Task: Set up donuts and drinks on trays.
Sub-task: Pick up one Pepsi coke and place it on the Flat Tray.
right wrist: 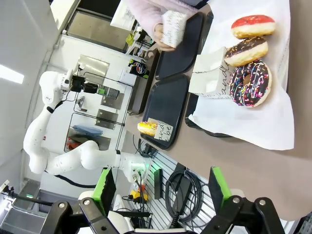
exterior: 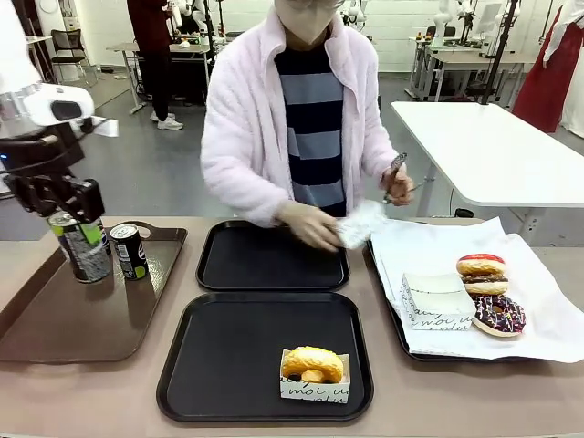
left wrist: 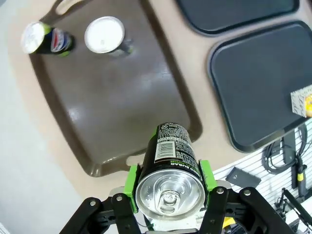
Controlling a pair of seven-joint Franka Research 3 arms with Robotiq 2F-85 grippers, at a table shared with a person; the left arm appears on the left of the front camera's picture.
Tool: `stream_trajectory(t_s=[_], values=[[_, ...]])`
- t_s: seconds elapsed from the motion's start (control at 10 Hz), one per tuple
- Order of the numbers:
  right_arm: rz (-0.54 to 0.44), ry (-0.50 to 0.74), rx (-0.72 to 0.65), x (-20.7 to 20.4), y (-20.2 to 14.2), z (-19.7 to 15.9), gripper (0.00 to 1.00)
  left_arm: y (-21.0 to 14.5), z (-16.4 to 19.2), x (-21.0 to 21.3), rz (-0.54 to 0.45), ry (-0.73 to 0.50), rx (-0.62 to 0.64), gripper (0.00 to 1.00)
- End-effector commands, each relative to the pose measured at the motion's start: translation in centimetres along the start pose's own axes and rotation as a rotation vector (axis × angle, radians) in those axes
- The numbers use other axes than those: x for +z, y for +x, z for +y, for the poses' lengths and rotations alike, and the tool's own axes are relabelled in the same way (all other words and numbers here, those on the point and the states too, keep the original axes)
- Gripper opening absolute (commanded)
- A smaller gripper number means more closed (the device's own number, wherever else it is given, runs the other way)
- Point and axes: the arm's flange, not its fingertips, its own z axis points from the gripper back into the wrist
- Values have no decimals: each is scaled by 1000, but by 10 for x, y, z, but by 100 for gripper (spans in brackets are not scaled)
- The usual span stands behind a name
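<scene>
- My left claw (left wrist: 169, 181) points straight down, pads (left wrist: 131, 183) clamped on a can (left wrist: 170, 146) over the brown tray (exterior: 91, 319).
- My right claw (right wrist: 162, 187) hangs beyond the table's edge, jaws apart, holding nothing.
- A boxed donut (exterior: 313, 365) sits on the near black tray (exterior: 228, 356).

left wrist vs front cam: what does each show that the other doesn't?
Left wrist: the held can, its silver top and barcode, green pads on its sides, two more cans standing on the brown tray. Front: the person's hand with a white paper box, tongs, three donuts on the paper-lined tray. Both: left gripper shut on the can, the black trays, the boxed yellow donut.
</scene>
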Motion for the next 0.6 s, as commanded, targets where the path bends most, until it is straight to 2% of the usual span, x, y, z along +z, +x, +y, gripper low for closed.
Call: stream_trajectory(t_s=[0.0, 0.2, 0.5], values=[[-3, 13, 15, -2, -2, 0, 100, 9, -42, -8, 29, 30, -76, 58], [-3, 13, 15, -2, -2, 0, 100, 16, -88, -30, 49, 17, -162, 58], [-3, 13, 15, -2, -2, 0, 100, 13, -149, -64, 28, -18, -266, 58]])
